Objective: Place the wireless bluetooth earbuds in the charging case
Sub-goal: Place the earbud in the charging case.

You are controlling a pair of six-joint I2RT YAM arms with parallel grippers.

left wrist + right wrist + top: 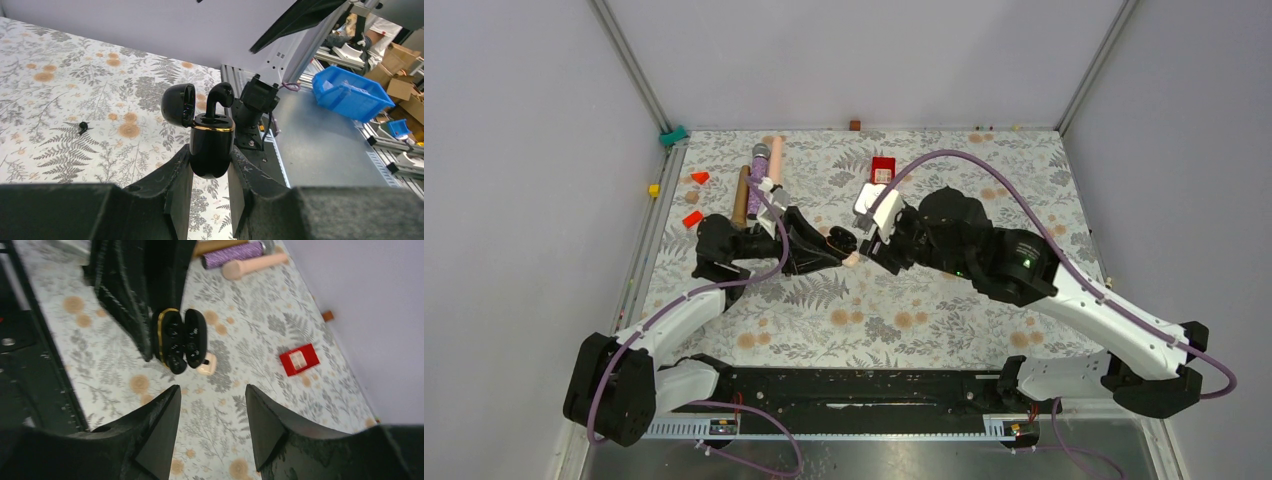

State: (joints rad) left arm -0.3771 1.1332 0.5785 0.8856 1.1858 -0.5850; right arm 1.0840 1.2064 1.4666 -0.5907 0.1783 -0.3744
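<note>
A black charging case [212, 145] with a gold rim is held off the floral mat, with my left gripper [210, 156] shut on its body. Its lid [177, 102] hangs open to the left. One black earbud [220, 96] stands up out of the case's right socket. Another tiny black earbud [82, 127] lies on the mat further away. The right wrist view looks onto the open case [180, 340]; a small whitish piece [206, 364] lies just beside it. My right gripper [211, 388] is open and holds nothing, a short way from the case [845, 240].
A red box [883, 167] lies at the back. A purple glitter cylinder [232, 254], a pink cylinder [252, 265] and a brown tube [741, 195] lie at the back left. Small red and orange blocks [699, 177] sit by the left wall.
</note>
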